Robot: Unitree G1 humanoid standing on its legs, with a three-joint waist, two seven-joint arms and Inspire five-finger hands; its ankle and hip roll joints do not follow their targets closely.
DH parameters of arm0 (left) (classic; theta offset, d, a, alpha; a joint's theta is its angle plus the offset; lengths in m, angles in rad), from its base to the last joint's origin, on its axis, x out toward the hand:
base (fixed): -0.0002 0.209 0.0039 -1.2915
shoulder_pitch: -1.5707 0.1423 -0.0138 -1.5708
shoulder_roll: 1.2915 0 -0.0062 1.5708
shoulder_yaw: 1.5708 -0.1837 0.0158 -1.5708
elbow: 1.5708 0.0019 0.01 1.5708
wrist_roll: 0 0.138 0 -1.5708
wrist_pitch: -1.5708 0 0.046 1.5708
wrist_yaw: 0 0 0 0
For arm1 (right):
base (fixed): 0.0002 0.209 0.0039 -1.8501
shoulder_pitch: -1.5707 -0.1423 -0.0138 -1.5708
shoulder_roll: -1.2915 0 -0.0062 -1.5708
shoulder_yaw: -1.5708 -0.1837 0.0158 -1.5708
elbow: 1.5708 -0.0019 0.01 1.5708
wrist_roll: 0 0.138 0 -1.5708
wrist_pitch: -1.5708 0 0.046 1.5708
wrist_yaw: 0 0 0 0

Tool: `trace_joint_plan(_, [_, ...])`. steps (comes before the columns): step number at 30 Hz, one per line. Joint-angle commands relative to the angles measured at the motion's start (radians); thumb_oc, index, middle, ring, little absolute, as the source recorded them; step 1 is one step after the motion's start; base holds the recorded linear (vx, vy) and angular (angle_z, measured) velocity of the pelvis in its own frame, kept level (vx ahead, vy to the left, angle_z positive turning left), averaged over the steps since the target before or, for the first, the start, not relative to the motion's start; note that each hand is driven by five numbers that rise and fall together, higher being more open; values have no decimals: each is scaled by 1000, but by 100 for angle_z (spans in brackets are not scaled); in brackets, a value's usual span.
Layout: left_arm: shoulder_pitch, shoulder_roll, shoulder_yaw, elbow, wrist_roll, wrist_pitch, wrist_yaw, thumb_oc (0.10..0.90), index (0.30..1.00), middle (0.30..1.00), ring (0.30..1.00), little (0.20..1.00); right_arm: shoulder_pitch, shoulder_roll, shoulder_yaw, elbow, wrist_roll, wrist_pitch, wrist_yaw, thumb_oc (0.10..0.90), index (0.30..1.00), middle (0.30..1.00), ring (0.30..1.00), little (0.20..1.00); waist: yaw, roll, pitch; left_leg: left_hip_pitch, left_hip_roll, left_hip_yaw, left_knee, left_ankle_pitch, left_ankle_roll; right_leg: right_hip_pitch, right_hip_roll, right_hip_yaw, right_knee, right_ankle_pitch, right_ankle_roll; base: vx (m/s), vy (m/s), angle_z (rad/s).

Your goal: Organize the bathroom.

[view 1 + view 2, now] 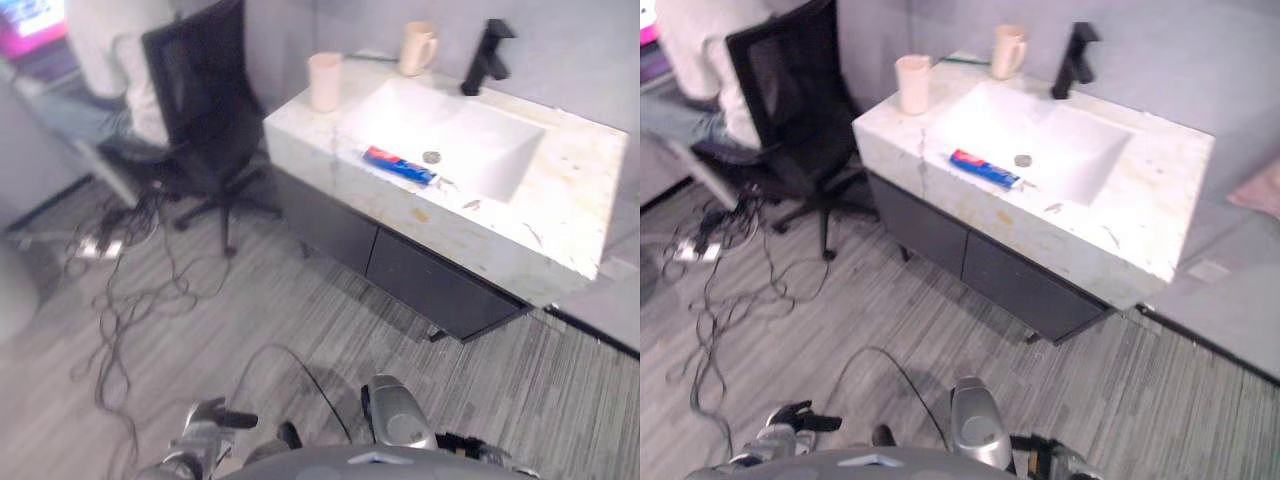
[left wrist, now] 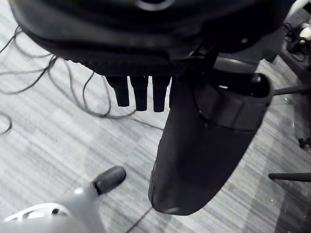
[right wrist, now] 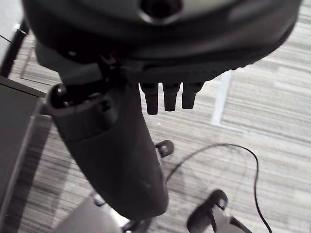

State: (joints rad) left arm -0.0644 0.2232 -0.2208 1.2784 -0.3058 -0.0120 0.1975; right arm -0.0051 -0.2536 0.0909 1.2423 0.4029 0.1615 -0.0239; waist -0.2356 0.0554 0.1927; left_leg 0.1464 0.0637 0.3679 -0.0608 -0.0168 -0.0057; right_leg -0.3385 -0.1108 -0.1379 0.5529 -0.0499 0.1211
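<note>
Toothpaste — a blue and red tube [image 1: 399,165] — lies flat on the front rim of the white marble washbasin counter [image 1: 560,215], just beside the sunken rectangular white basin [image 1: 440,135] and close to its small round drain [image 1: 431,157]. At the counter's far left corner stands a pale pink cup [image 1: 325,81], upright; further back along the wall edge a cream mug with a handle [image 1: 416,47] stands upright too, well apart from the tube. A matte black tap [image 1: 487,56] rises behind the basin. Below the counter hangs a dark grey cabinet with two drawer fronts [image 1: 400,255].

To the left of the vanity a black mesh office chair on castors [image 1: 200,110] is parked on the grey striped plank floor [image 1: 300,330], and a person in a light top [image 1: 120,70] sits just behind it. Thin dark cables [image 1: 130,300] trail loosely over the floor near the chair.

Both of the robot's hands hang low, well away from the counter. The left hand [image 2: 204,136] holds nothing — its fingers [image 2: 139,92] point straight down over the floor, the thumb alongside. The right hand [image 3: 112,150] is likewise empty, with its fingers [image 3: 170,97] straight and relaxed above the planks.
</note>
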Motion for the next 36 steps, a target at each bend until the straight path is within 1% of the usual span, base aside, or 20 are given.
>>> trace_joint_plan(1, [-42,36,26,-3,-56,-49,52,800,900,900,900,900,-18,-17,48,17,-41,-36,-1,800,900,900,900,900,-15,-30,4,-5,-60,2,94,-139,11,111,1,-219,-372,55,39,312,92,-131])
trace_joint_plan(3, [-39,27,33,-12,-79,-71,72,800,900,900,900,900,-7,-12,56,11,-35,-21,-1,800,900,900,900,900,-7,-43,17,37,-76,31,92,-170,11,106,13,-292,-439,129,45,216,79,-132])
trace_joint_plan(5, [-50,24,32,-15,-19,-94,96,800,900,900,900,900,17,-8,46,21,3,-30,5,800,900,900,900,900,-22,-45,15,49,-94,-8,112,-194,22,108,48,-211,-446,127,25,222,52,-70])
trace_joint_plan(6, [-49,22,32,-17,-21,-95,96,800,900,900,900,900,20,-7,46,24,10,-32,3,800,900,900,900,900,-25,-43,13,53,-99,-23,132,-197,16,110,62,-195,-441,125,20,229,46,4])
trace_joint_plan(7, [-45,22,35,-26,-44,-98,88,800,900,900,900,900,28,-11,43,28,25,-45,-8,800,900,900,900,900,-35,-48,5,36,-111,-41,216,-146,-14,126,73,-169,-448,128,-10,112,26,32])
trace_joint_plan(8, [-44,22,36,-27,-43,-98,88,800,900,900,900,900,29,-13,43,27,23,-46,-8,800,900,900,900,900,-35,-48,4,26,-107,-47,249,-125,-24,133,78,-161,-453,124,-18,166,31,31])
trace_joint_plan(9, [-42,21,37,-28,-26,-113,86,800,900,900,900,900,31,-23,45,23,21,-41,-10,800,900,900,900,900,-28,-49,6,-36,-95,-71,407,-32,-66,177,97,-122,-476,111,-44,124,28,13])
trace_joint_plan(10, [-41,21,37,-28,-21,-122,87,800,900,900,900,900,31,-25,46,22,30,-40,-11,800,900,900,900,900,-26,-49,8,-50,-93,-75,430,-16,-73,185,100,-115,-479,109,-47,174,98,-18])
trace_joint_plan(11, [-44,20,38,-39,-48,-116,105,800,900,900,900,900,28,-30,45,18,30,-41,-12,800,900,900,900,900,-6,-62,14,-136,-70,-92,528,-15,-69,231,92,-80,-477,85,-58,112,165,-49])
trace_joint_plan(13, [-47,18,44,-43,-43,-124,126,800,900,900,900,900,18,-38,45,18,30,-48,-7,800,900,900,900,900,10,-70,11,-150,-61,-105,504,-66,-39,256,84,-50,-479,73,-58,93,220,-97])
trace_joint_plan(16, [-53,12,39,-51,-65,-122,139,800,900,900,900,900,-12,-36,60,23,43,-46,-14,800,900,900,900,900,34,-76,5,-131,-64,-164,358,-107,0,277,81,9,-517,85,-46,70,244,-101])
trace_joint_plan(17, [-49,6,33,-53,-79,-134,158,800,900,900,900,900,-28,-32,69,31,33,-51,-16,800,900,900,900,900,53,-66,-3,-116,-51,-237,191,-83,0,293,88,49,-538,84,-36,67,247,-68])
trace_joint_plan(19, [-46,2,35,-48,-76,-145,138,800,900,900,900,900,-36,-22,80,30,39,-53,-28,800,900,900,900,900,64,-63,-6,-116,-59,-269,169,-74,0,284,81,75,-521,75,-21,60,261,-81])
trace_joint_plan(20, [-42,1,34,-52,-29,-147,137,800,900,900,900,900,-37,-13,85,28,56,-55,-42,800,900,900,900,900,61,-53,-9,-97,-50,-234,125,-65,-2,286,78,70,-523,69,-16,52,253,-76])
trace_joint_plan(23, [-37,14,11,-42,-18,-154,102,800,900,900,900,900,-34,-3,77,36,47,-64,-42,800,900,900,900,900,49,-31,-24,-57,-57,-227,37,-48,3,270,66,83,-508,68,8,48,236,-59])
trace_joint_plan(26, [-31,26,0,-45,-1,-163,108,800,900,900,900,900,-28,6,83,29,13,-74,-47,800,900,900,900,900,43,-23,-26,-41,-72,-212,2,-49,18,242,49,88,-492,77,30,-12,163,-25])
trace_joint_plan(28, [-24,31,-2,-43,-15,-182,139,800,900,900,900,900,-31,15,88,23,1,-79,-49,800,900,900,900,900,49,-20,-26,-36,-69,-180,-12,-49,23,225,34,54,-468,69,40,-44,96,-22])
trace_joint_plan(30, [-12,39,20,-52,-28,-246,209,800,900,900,900,900,-43,23,92,12,-30,-74,-45,800,900,900,900,900,72,-14,-21,-34,-49,-118,-9,-48,24,207,15,-35,-401,34,45,-88,46,-60])
trace_joint_plan(33, [-15,51,39,-115,-11,-324,336,800,900,900,900,900,-47,22,98,2,-20,-66,-48,800,900,900,900,900,95,-7,-19,-51,-30,-91,7,-47,30,223,15,-52,-336,-32,32,-106,-10,-86])
trace_joint_plan(36, [-8,64,59,-228,34,-316,515,800,900,900,900,900,-51,20,96,2,7,-52,-55,800,900,900,900,900,130,-21,-29,-71,-32,-95,25,-47,22,286,8,-86,-412,-18,21,-61,-100,10])
